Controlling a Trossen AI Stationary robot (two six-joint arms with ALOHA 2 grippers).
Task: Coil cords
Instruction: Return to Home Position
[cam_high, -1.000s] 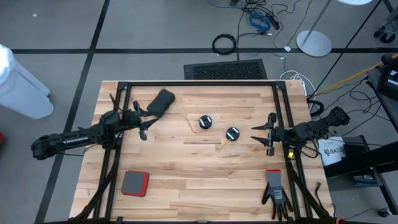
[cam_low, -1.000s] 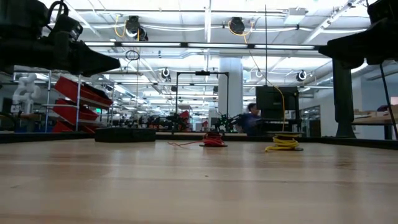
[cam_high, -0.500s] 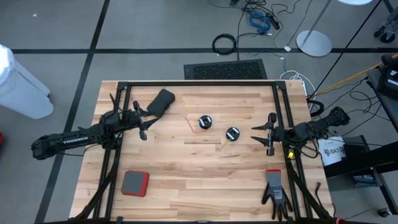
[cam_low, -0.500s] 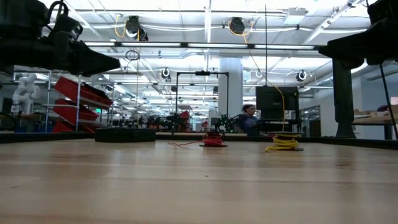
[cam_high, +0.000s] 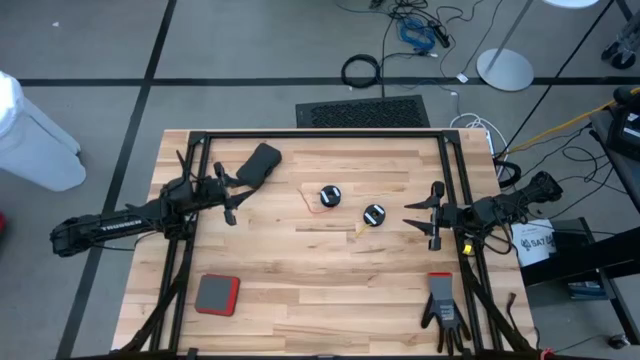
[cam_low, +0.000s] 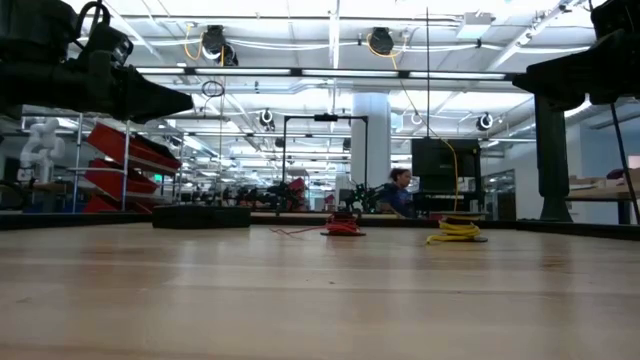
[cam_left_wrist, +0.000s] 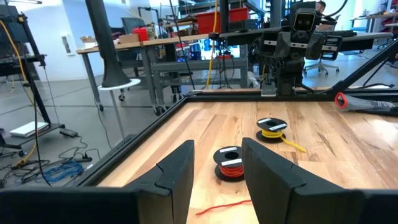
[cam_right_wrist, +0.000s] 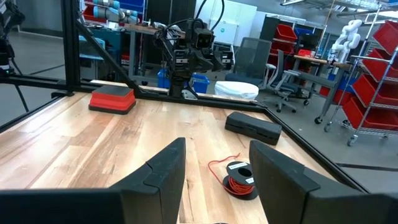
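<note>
Near the middle of the table (cam_high: 300, 280) lie the red cord (cam_high: 330, 196) and yellow cord (cam_high: 374, 214), mostly wound on reels. The wire is probably light and springy, so grip the reel rims. The left gripper (cam_high: 228, 195) and right gripper (cam_high: 425, 214) hover spread, empty.

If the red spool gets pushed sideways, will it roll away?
Probably not: the red spool lies flat on its face, so it should slide. It looks small, likely light. Its loose tail is thin and curved, so it would probably flop and drag behind.
</note>
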